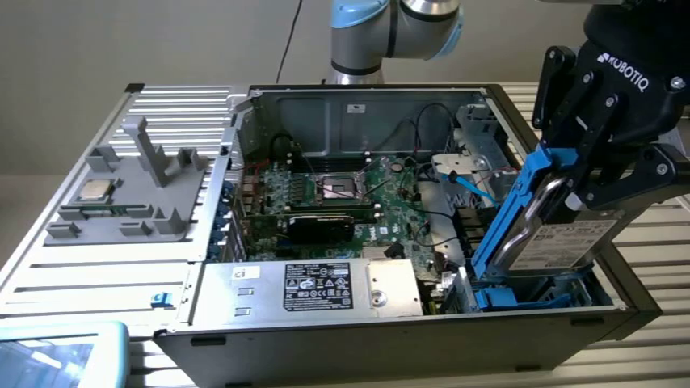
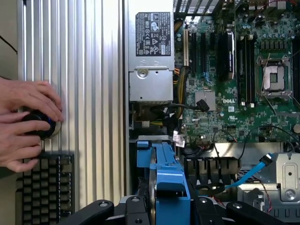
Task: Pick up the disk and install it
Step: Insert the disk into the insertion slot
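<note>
The gripper (image 1: 587, 190) is pinching the disk (image 1: 561, 238) by its blue carrier, holding it on end over the blue drive bay (image 1: 528, 295) in the near corner of the computer case (image 1: 323, 339), on the exterior view's right; pickup is looking done; seating is looking unfinished.

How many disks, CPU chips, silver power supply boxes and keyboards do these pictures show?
Disk, held in the gripper: 1
CPU chip on the grey fixture: 1
Silver power supply box: 1
Keyboard: 1
Total: 4
</note>
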Tool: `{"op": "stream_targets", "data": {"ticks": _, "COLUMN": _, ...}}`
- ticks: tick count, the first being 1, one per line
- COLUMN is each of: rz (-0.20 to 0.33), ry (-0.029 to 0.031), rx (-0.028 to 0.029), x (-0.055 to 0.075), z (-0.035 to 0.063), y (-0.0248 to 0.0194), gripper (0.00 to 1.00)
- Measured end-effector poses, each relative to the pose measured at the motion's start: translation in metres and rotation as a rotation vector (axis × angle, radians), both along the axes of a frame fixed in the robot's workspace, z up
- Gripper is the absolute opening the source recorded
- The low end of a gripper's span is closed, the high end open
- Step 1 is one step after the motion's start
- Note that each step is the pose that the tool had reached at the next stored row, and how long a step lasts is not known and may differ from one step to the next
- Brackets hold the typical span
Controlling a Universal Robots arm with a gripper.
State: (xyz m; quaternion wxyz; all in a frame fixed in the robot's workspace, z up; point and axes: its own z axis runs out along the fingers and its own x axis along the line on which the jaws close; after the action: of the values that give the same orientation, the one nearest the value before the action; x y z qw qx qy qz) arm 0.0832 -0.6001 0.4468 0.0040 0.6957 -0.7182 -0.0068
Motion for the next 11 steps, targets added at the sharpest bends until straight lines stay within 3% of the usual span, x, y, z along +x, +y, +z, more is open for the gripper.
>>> {"op": "stream_targets", "data": {"ticks": 7, "rz": 0.0, "ry": -0.0004, "rx": 0.0002, "x": 0.0001, "z": -0.004, "y": 0.0005, "gripper": 0.37}}
{"op": "stream_targets", "data": {"ticks": 11, "rz": 0.0, "ry": -0.0004, "rx": 0.0002, "x": 0.0001, "z": -0.0051, "y": 0.0037, "gripper": 0.37}}
